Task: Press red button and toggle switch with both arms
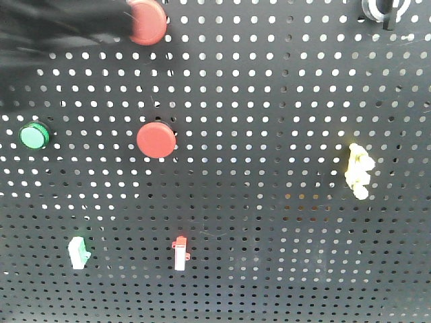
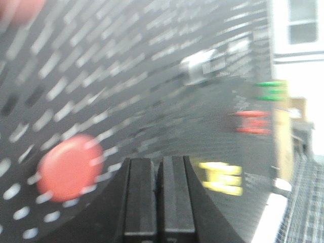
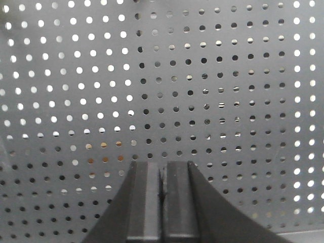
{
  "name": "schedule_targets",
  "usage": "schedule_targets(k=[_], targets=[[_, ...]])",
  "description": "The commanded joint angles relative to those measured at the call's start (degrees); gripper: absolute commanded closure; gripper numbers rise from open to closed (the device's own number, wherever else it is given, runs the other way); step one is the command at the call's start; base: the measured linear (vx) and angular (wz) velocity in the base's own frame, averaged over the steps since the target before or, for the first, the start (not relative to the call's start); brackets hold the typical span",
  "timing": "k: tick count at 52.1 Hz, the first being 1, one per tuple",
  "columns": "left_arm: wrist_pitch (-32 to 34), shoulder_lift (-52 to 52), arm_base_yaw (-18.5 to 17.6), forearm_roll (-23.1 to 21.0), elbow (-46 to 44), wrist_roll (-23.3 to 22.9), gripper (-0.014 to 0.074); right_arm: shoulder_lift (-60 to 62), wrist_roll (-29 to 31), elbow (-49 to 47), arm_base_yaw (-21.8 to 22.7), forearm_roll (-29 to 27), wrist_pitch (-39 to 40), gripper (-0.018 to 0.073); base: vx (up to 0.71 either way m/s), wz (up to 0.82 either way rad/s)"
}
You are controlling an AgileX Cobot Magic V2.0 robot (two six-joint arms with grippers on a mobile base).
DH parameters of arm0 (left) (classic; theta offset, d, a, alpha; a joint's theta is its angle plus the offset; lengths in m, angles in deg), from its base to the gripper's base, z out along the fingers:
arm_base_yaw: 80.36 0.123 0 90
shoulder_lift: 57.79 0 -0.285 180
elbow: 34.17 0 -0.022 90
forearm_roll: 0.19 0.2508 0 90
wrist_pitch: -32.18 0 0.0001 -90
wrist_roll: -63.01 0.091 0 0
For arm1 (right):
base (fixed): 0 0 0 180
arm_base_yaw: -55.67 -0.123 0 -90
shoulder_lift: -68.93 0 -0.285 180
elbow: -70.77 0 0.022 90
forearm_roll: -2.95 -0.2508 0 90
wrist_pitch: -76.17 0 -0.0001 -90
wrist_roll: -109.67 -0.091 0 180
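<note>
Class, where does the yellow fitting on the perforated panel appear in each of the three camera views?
Front view: the yellow fitting sits at the right, at mid-height.
Left wrist view: low and right of centre, blurred.
Right wrist view: not in it.
Shared landmark: the perforated panel, which shows in all three views.

The front-facing camera looks square-on and close at the pegboard (image 1: 269, 101), which fills its frame. The left wrist camera sits behind the left gripper (image 2: 158, 162) and looks along the same board at a steep slant, very near and blurred. It shares a red button (image 2: 68, 167) and a yellow part (image 2: 221, 178) with the front view. The right wrist camera, behind the right gripper (image 3: 163, 164), faces a bare stretch of board head-on, close.
</note>
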Motion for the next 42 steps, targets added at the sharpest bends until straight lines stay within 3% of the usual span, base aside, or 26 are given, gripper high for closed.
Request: schedule_targets(k=[1,8,13,31,37,42], targets=[[2.5,2.8,0.0,4.0,-1.6,-5.5,0.0595,0.6,-4.6,-0.2,0.4,0.1,4.3,0.0559,0.00,0.00],[2.2,5.1,0.0,14.0,1.3,-13.7,0.0595,0.6,-6.7,-5.0,0.3,0.7,-0.8,0.0559,0.00,0.00],[2.6,6.4,0.0,17.8,5.7,-17.5,0.0595,-0.6,-6.2,-11.3,0.3,1.0,-6.1,0.0559,0.00,0.00],[6.0,6.3,0.0,18.0,12.5,-18.6,0.0595,-19.7,-4.2,-35.5,0.3,1.0,-12.9,0.0559,0.00,0.00],[7.2,6.3,0.0,18.0,12.5,-18.6,0.0595,-25.3,-4.1,-41.9,0.0,-4.4,-13.9,0.0559,0.00,0.00],[7.4,6.3,0.0,18.0,12.5,-18.6,0.0595,-29.7,-1.6,-46.5,-2.7,-11.2,-14.4,0.0559,0.00,0.00]])
